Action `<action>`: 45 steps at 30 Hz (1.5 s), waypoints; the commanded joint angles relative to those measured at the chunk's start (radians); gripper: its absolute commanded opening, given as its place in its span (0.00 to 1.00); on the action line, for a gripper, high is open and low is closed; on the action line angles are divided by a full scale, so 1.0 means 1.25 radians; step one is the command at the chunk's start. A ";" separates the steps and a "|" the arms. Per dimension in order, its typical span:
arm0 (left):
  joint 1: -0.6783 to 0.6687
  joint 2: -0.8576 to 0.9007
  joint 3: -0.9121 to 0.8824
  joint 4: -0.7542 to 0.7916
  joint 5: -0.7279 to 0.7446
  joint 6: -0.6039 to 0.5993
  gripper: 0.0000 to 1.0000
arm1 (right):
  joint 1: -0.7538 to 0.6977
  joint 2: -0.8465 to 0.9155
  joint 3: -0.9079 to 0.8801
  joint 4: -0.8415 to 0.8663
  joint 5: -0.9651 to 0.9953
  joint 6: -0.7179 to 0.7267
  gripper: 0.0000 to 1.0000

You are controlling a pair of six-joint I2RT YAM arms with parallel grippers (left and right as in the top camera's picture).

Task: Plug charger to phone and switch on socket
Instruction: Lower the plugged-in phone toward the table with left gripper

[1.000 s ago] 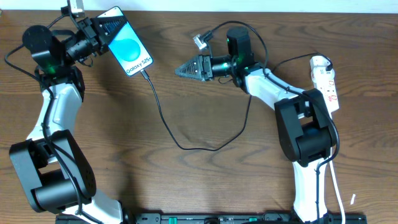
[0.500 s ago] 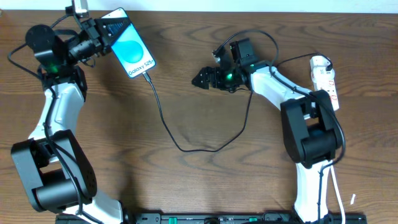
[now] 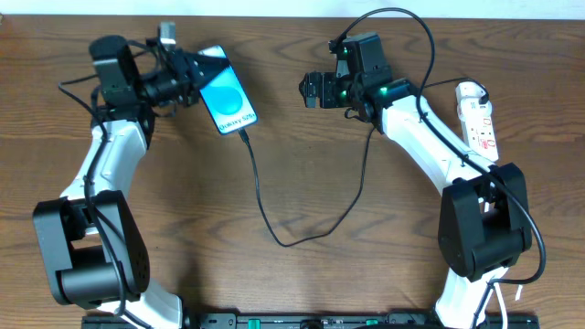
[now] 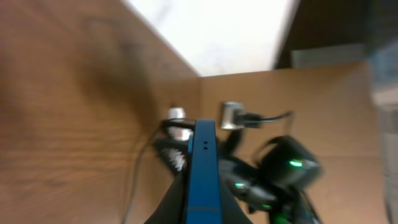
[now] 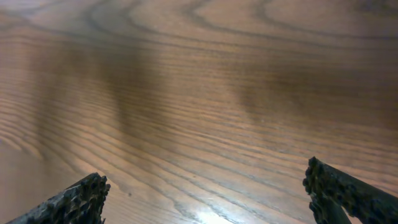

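Note:
The phone (image 3: 230, 99), blue screen up, is tilted above the table at the back left, with my left gripper (image 3: 203, 71) shut on its upper end. In the left wrist view the phone (image 4: 204, 163) shows edge-on between the dark fingers of that left gripper (image 4: 203, 193). The charger (image 3: 260, 196), a thin black cable, meets the phone's lower end and loops across the table toward the right arm. My right gripper (image 3: 311, 90) hovers open at the back centre; the right gripper (image 5: 205, 190) has only bare wood between its fingers (image 5: 74, 202). The socket (image 3: 482, 119) lies at the far right.
The black cable rises past the right arm's elbow and arcs over its wrist (image 3: 402, 18). A pale wall edge (image 3: 292, 7) runs along the table's back. A white cord (image 3: 498, 283) hangs at the front right by the right arm's base.
My left arm has carried the phone to the right, dragging the cable's loop with it. The right gripper has drawn back to the right and turned to face down at the table.

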 commanded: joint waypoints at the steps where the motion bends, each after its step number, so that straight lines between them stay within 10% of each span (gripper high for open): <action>1: -0.010 -0.028 0.008 -0.072 -0.081 0.147 0.07 | 0.005 -0.021 0.005 -0.005 0.038 -0.013 0.99; 7: -0.012 -0.007 0.008 -0.227 -0.192 0.231 0.07 | 0.008 -0.022 0.005 -0.017 0.038 -0.013 0.99; 45: -0.013 0.285 0.008 -0.271 -0.311 0.294 0.07 | 0.038 -0.021 0.005 -0.026 0.038 -0.013 0.99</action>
